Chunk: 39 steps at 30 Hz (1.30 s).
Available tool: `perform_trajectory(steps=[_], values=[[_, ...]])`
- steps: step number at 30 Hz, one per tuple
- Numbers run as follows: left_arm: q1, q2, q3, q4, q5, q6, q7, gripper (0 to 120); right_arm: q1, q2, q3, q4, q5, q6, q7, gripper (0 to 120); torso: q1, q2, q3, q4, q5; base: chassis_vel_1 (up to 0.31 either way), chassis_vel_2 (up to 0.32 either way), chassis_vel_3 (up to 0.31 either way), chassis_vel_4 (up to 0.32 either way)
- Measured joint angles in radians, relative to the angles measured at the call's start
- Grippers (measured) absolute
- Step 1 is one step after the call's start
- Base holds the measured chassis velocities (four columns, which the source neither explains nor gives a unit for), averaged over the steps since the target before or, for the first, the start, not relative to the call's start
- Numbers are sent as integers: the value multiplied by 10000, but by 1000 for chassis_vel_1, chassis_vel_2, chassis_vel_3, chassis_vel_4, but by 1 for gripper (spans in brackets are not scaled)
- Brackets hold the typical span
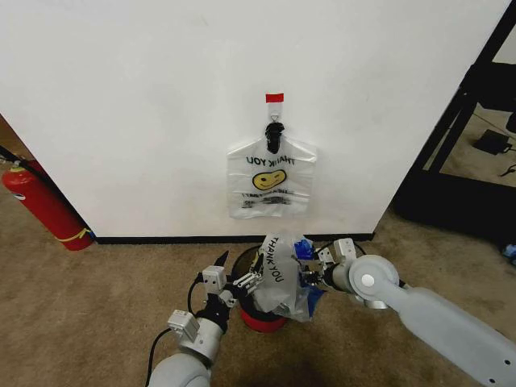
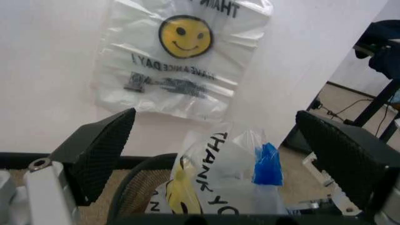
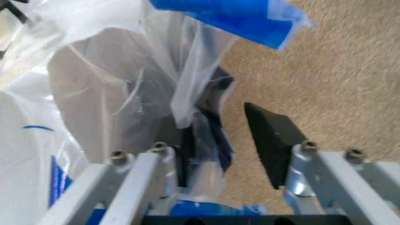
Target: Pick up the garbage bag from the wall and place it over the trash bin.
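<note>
Spread wide, the left gripper (image 2: 218, 154) was held before the garbage bag (image 2: 222, 180) — thin, limp, slippery film draped on the trash bin (image 1: 262, 314); the right gripper (image 3: 218, 150), already closing, straddled its edge — best pinched there.

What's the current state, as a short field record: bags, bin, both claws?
bag on wall: one garbage bag with a smiley print hangs from the black hook under the red tape strip
bag at bin: a second bag sits bunched on the trash bin, not spread over the rim
left claw: open, at the bin's left side beside the bag
right claw: closing, at the bag's right edge, plastic between its fingers
floor: carpet; fire extinguisher left of the wall
</note>
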<state>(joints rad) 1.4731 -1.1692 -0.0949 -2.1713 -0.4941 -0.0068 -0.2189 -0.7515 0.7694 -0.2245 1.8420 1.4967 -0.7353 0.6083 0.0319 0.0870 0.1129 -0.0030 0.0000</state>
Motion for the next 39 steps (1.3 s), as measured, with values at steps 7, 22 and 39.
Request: perform_trajectory(steps=[7,22,39], values=[[12,44,3,-63,31,57,-35,100,-1171,333,1311,300,3,1,167,10,0,0,0,-1,0,0,0,0,0],[87,193,88,-197,171,197,-73,100,-2620,1274,3059,809,-310,17,158,0,0,0,0,-1,0,0,0,0,0],[-3501,3055,1106,-2196,-4580,3690,-1526,97,-3451,2559,3782,2073,-1880,556,229,0,2,0,1,1,1,0,0,0,0]])
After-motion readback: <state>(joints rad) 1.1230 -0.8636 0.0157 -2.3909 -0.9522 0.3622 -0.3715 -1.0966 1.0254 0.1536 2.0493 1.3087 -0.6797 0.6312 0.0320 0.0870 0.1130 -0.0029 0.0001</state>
